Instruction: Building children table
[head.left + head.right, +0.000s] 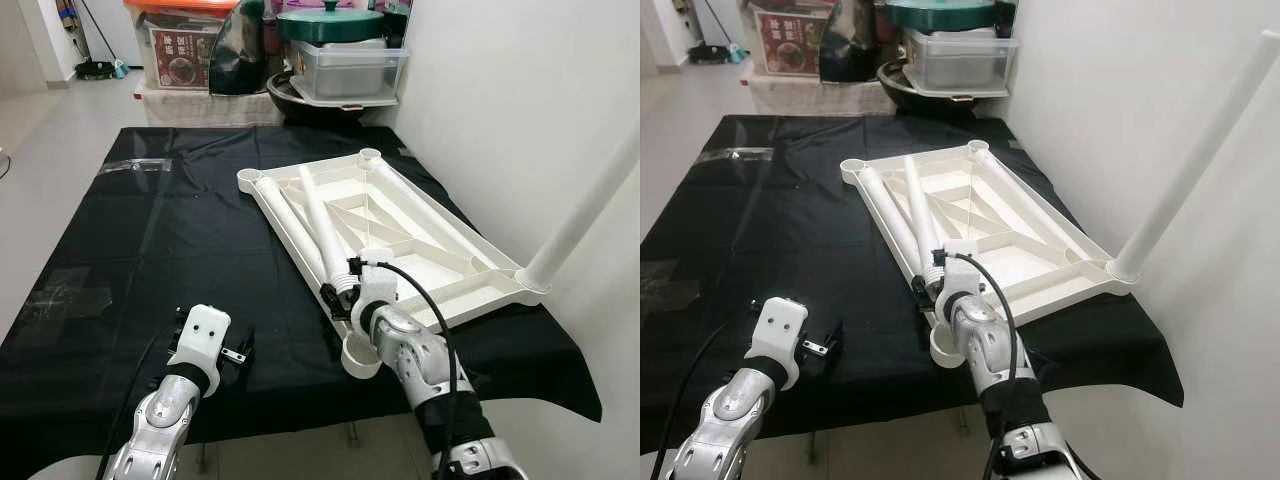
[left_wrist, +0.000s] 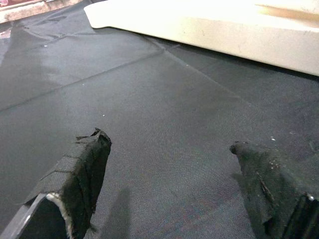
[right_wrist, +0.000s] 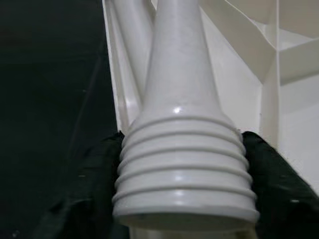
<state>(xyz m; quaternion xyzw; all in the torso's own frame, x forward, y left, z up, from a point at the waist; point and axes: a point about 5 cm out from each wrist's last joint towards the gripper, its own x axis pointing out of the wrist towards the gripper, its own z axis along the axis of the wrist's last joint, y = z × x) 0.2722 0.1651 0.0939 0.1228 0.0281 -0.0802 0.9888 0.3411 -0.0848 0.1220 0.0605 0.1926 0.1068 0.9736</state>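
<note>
Right wrist view is showing the right gripper clamping a white plastic table leg by its ribbed, threaded end, one black padded finger pressing on each side of the ridges. From the head camera, that smooth tapered leg is lying inside the upturned white tabletop, a moulded plastic tray shape with crossing ribs and round sockets at its corners. Two more white legs are resting along the tabletop's long edges. A fourth leg is standing upright in the tabletop's corner socket nearest the white wall. The tabletop is sitting on a matte black woven cloth covering a table. Beside the tabletop's near edge, over bare cloth, the left gripper is hovering with its cloth-wrapped fingers spread apart and holding nothing. Beyond the tabletop's far end, clear storage boxes, a green lidded pot and a black bag are crowding against the wall.
</note>
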